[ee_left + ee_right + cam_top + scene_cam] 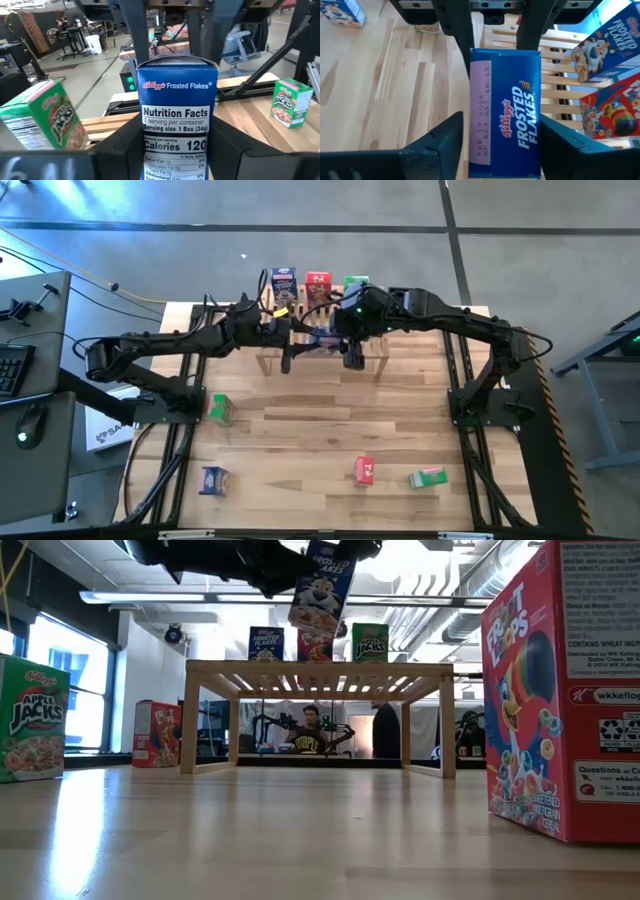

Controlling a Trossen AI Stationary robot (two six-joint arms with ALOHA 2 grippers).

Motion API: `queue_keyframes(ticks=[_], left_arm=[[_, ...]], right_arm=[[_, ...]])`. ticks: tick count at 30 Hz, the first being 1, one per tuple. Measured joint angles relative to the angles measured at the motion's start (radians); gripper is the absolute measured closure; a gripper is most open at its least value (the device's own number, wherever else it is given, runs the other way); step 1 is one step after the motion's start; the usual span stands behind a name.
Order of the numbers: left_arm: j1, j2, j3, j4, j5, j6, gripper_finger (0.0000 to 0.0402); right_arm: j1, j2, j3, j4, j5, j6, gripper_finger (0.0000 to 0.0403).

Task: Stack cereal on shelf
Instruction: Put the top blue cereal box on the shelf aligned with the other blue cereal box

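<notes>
Blue Frosted Flakes box (322, 585) hangs above the shelf (318, 671), long axis tilted off vertical, top uppermost, pinched between left gripper (175, 150) and right gripper (502, 145) fingers, both partly spread.

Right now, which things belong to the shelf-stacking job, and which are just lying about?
Job: shelf; three boxes on it; blue box held above it between left gripper and right gripper; five boxes on table.
Lying about: keyboard; white carton.

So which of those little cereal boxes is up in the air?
The blue Frosted Flakes cardboard box, between both grippers above the wooden slatted shelf; all others rest on surfaces.
</notes>
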Motion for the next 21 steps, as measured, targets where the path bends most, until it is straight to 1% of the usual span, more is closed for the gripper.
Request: queue_keyframes(ticks=[4,6,11,18,21], left_arm=[[0.030,-0.011,-0.004,0.001,0.035,-0.012,0.0255],[0.046,-0.024,-0.021,0.028,0.055,-0.019,0.0255],[0.106,-0.093,-0.085,0.045,0.042,-0.026,0.0256],[0.255,-0.218,-0.189,0.058,0.092,-0.021,0.0257],[0.322,-0.248,-0.227,0.063,0.124,-0.007,0.0257]], right_arm=[[0.000,-0.012,0.004,0.019,0.001,0.000,0.0192],[0.000,-0.025,0.007,0.031,0.006,-0.001,0.0190],[0.002,-0.068,0.007,0.034,0.028,-0.018,0.0190],[-0.006,-0.127,0.008,0.053,0.034,-0.034,0.0190],[-0.007,-0.132,0.008,0.067,0.034,-0.034,0.0190]])
